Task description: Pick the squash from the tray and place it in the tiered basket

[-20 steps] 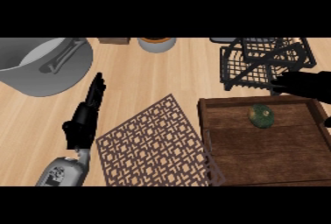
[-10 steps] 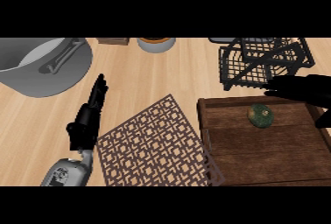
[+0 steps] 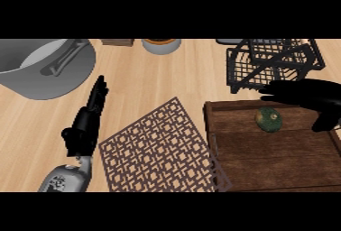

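A small green squash (image 3: pixel 268 119) lies in the far part of the dark wooden tray (image 3: pixel 266 158) at the lower right. My right hand (image 3: pixel 307 96) hovers just above and to the right of it, fingers spread toward the left, thumb hanging down at the tray's right edge, holding nothing. The black wire tiered basket (image 3: pixel 269 63) stands right behind the tray. My left hand (image 3: pixel 89 118) rests at the left on the counter, fingers straight and pointing away from me.
A brown lattice mat (image 3: pixel 160 149) lies left of the tray. A big grey pot (image 3: pixel 40 67) with a handle sits at the far left. A small orange-topped cup (image 3: pixel 160 45) and a wooden block (image 3: pixel 117 42) stand along the back edge.
My right hand has come down and toward me from beside the basket to over the tray's far edge near the squash. The left hand and the squash stay put.
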Robot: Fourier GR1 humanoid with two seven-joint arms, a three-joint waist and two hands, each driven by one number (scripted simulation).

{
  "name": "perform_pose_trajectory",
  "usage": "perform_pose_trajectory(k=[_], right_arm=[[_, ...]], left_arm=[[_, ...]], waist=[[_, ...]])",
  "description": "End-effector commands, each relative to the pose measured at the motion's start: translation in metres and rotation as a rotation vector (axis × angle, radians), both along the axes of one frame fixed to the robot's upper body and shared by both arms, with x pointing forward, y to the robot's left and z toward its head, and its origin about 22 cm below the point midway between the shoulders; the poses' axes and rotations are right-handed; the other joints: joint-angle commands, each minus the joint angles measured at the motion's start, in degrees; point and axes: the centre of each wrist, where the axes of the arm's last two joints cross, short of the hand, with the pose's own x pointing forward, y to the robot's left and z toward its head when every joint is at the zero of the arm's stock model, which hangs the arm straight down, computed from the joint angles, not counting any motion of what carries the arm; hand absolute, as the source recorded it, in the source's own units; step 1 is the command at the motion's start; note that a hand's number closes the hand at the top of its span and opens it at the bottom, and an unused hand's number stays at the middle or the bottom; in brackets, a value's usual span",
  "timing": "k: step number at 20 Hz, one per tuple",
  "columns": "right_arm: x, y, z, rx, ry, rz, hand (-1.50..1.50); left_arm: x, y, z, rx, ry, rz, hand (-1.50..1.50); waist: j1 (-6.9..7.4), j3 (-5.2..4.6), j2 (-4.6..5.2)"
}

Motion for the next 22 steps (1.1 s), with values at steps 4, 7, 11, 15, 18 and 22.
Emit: perform_pose_trajectory(k=[4, 7, 11, 15, 18, 22], right_arm=[[0.004, -0.001, -0.004, 0.015, 0.059, 0.040, -1.50], [0.008, 0.016, -0.019, 0.027, 0.075, 0.022, -1.50], [0.009, 0.028, -0.024, 0.008, 0.095, 0.036, -1.50], [-0.003, 0.022, -0.028, 0.024, 0.085, 0.041, -1.50], [0.004, 0.022, -0.032, 0.032, 0.114, 0.028, -1.50], [-0.005, -0.004, -0.057, 0.044, 0.140, 0.027, -1.50]], left_arm=[[0.000, 0.002, -0.017, 0.000, 0.007, 0.006, 0.00], [-0.011, -0.010, -0.002, 0.004, -0.007, 0.012, 0.00], [-0.010, -0.012, -0.003, 0.002, 0.018, -0.013, 0.00], [0.001, 0.001, 0.006, 0.003, 0.015, 0.005, 0.00], [0.007, 0.003, -0.003, -0.014, 0.018, 0.008, 0.00], [-0.001, -0.009, -0.007, -0.005, -0.001, 0.012, 0.00]], waist=[[-0.26, 0.00, -0.01], [-0.04, 0.02, -0.06], [-0.21, 0.00, -0.03], [-0.48, 0.00, -0.08], [-0.39, 0.00, -0.02], [0.06, 0.04, 0.09]])
